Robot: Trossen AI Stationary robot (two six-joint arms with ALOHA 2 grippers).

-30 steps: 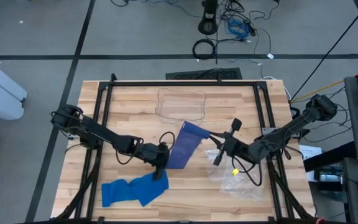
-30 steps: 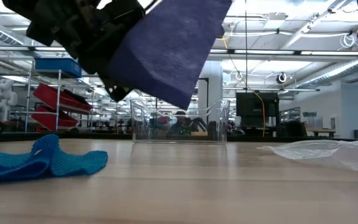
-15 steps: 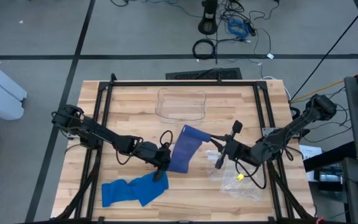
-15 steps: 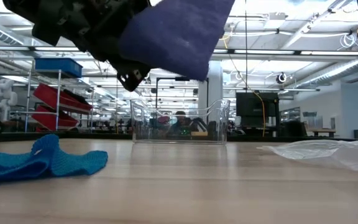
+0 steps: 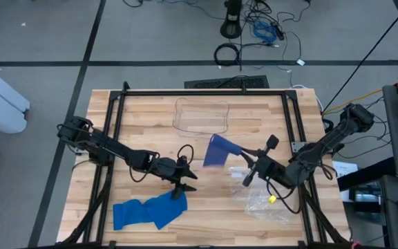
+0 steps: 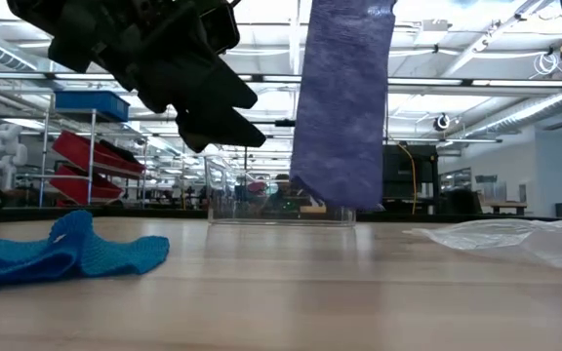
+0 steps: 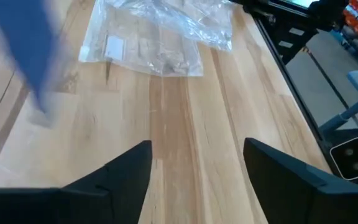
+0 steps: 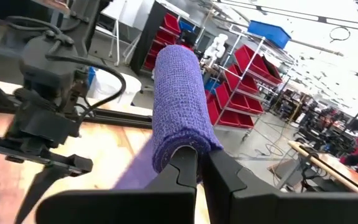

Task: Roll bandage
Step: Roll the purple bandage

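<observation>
Wooden planks form the surface (image 5: 150, 131), above which a purple bandage (image 5: 217, 150) hangs as a woven strip, clear of the wood, near the middle. The right wrist view shows its upper end wound into a roll and pinched between the pressed-together fingers of the right gripper (image 8: 199, 163); the low view shows the loose tail dangling before a clear tray (image 6: 279, 203). Spread wide and empty, the left gripper (image 5: 188, 181) hovers beside a crumpled blue bandage (image 5: 147, 211)
</observation>
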